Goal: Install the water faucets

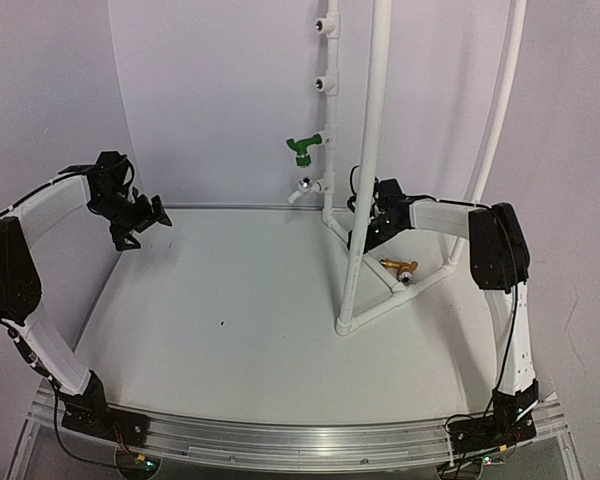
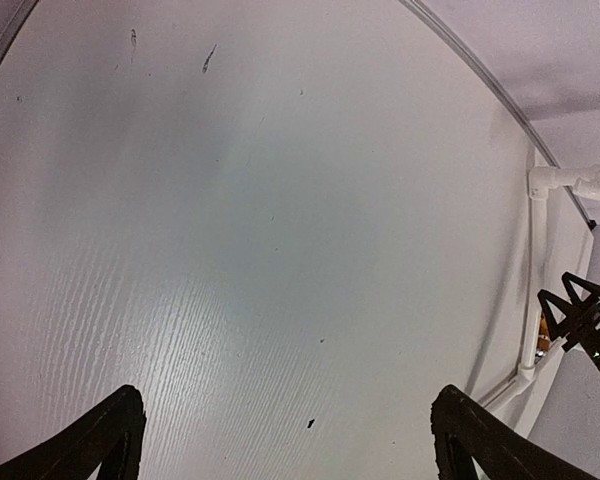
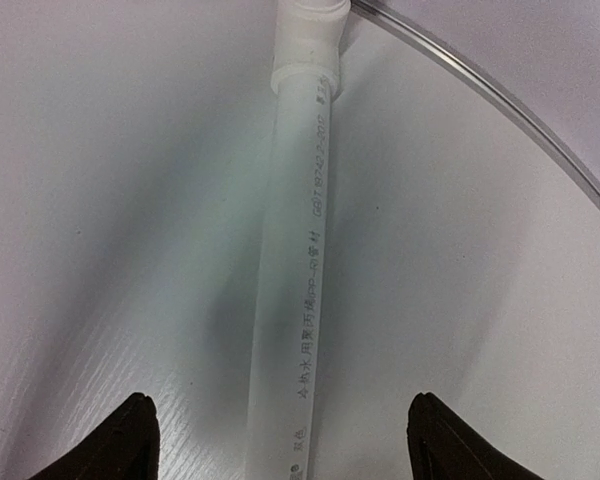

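The left gripper [image 1: 145, 224] hung above the white table [image 1: 230, 310] near its left edge, jaws spread wide and holding nothing. At centre, the green faucet [image 1: 304, 150] sat mounted on the upright white pipe [image 1: 329, 130] by the back wall (a silver-knobbed fitting [image 1: 301, 187] just below it). The right gripper [image 3: 280, 435] stood with jaws parted over a base pipe [image 3: 300, 250] of the frame, gripping nothing. The brass faucet [image 1: 398, 268] lay on the table near it, to its right, inside the frame's base.

Left arm's jaws wide apart above grained white table [image 2: 280, 250], white pipe frame [image 2: 533, 260] and right arm [image 2: 585, 315] at right.
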